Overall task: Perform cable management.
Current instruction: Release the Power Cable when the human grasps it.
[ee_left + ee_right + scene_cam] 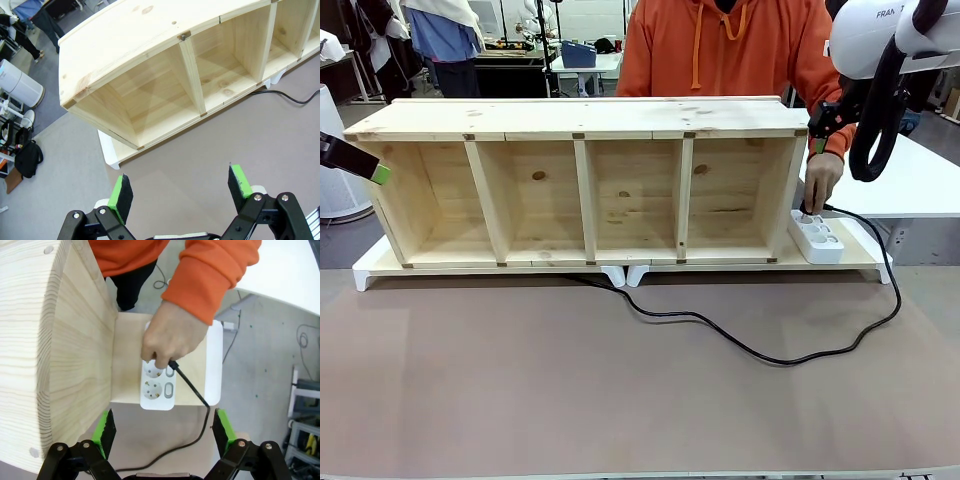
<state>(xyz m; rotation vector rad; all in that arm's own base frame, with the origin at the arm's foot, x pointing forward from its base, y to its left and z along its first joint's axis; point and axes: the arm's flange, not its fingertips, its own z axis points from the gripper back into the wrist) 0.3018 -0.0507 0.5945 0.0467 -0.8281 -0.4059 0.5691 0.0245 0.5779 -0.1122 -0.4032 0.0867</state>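
Note:
The thin black cable [760,352] runs from the white power strip [817,238] at the shelf's right end, loops over the brown table and passes under the shelf's front. A person's hand [170,337] holds the cable's plug at the power strip [157,390]; the cable [192,390] trails down from it. My right gripper [165,432] hovers above the strip, open with nothing between its fingers. My left gripper [180,187] hangs open and empty over the table, off the shelf's left end, and its green pad shows at the picture's left edge [378,172]. A short stretch of cable [292,98] lies far right.
A long wooden shelf [590,180] with several open compartments lies on white supports [625,274] across the table. The person in an orange hoodie [720,50] stands behind it. The right arm's thick black hose [870,130] hangs at the upper right.

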